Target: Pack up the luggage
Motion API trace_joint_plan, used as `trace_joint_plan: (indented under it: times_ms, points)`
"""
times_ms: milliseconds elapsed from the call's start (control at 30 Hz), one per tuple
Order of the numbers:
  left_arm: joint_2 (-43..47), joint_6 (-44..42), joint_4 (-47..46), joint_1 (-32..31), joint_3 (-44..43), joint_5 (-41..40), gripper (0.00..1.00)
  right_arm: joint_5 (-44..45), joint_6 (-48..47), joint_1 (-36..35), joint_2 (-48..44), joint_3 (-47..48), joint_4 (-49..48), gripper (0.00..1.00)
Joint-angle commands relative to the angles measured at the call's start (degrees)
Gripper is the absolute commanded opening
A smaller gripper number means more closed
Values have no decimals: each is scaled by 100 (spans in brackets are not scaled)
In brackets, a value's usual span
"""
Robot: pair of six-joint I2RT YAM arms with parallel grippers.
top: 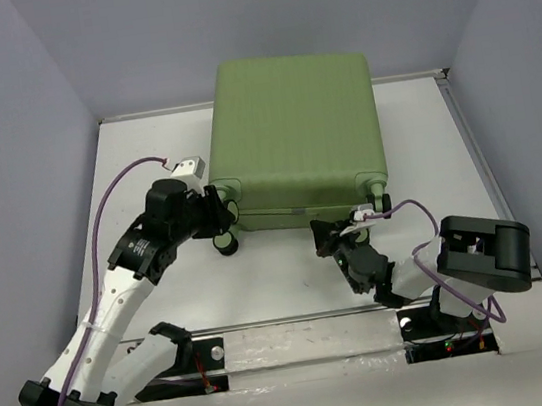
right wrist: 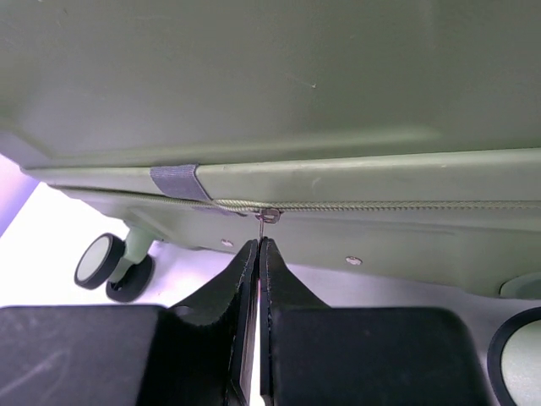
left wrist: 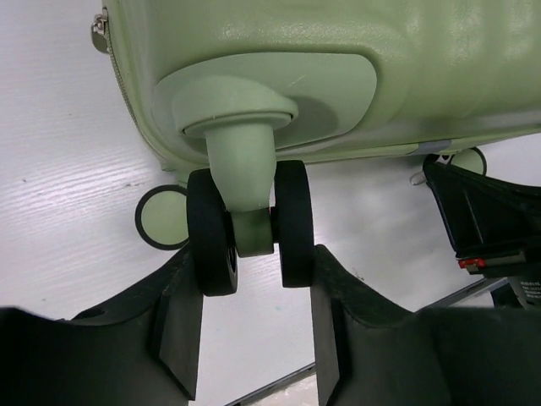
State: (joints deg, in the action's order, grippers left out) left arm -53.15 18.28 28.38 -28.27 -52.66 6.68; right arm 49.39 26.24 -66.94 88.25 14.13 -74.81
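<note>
Two tools engaged, both at the near edge of the luggage (top: 296, 129). The light-green hard-shell case lies flat with its shell closed, at upper centre of the top view on the white tabletop (top: 282, 282).

Left tool (left wrist: 254, 271): clamped around the twin caster (left wrist: 250, 224) at the case's lower-left corner, one finger against each black tyre.

Right tool (right wrist: 259, 245): fingers pressed together, pinching the small metal zipper pull (right wrist: 267, 218) that hangs from the zip track (right wrist: 380, 205) at centre frame.

Judgement: the step in hand is zipping, with the left arm bracing the case. How much of the track is already closed I cannot tell. The next move calls for a steady draw along the seam, keeping the pull pinched and the caster held so the case does not slide.
</note>
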Motion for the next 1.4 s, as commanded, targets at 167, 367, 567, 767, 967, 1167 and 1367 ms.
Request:
trace_joint_plan:
  times_ms: [167,367,567,767,967,1167,1367]
  points:
    - [164,1017,-2185,-47,712,1774,6,-1763,-31,180,-773,19,351,7]
    - [551,2616,-4479,-1018,1425,1926,6,-3004,223,506,-1055,81,783,7]
    - [253,3460,-6516,-2427,1706,986,6,-3442,180,559,-600,432,557,7]
    - [-301,3805,-7715,-3079,1567,326,6,-3849,417,401,253,1038,-645,7]
    - [-521,3990,-8638,-3307,1434,-324,6,-3656,961,260,966,1442,-2159,7]
    - [-785,4043,-9615,-3387,1444,-782,6,-3585,832,-205,1134,2190,-2346,7]
    - [-100,3586,-8561,-3036,1119,-914,6,-3128,575,-505,474,1357,-2206,7]
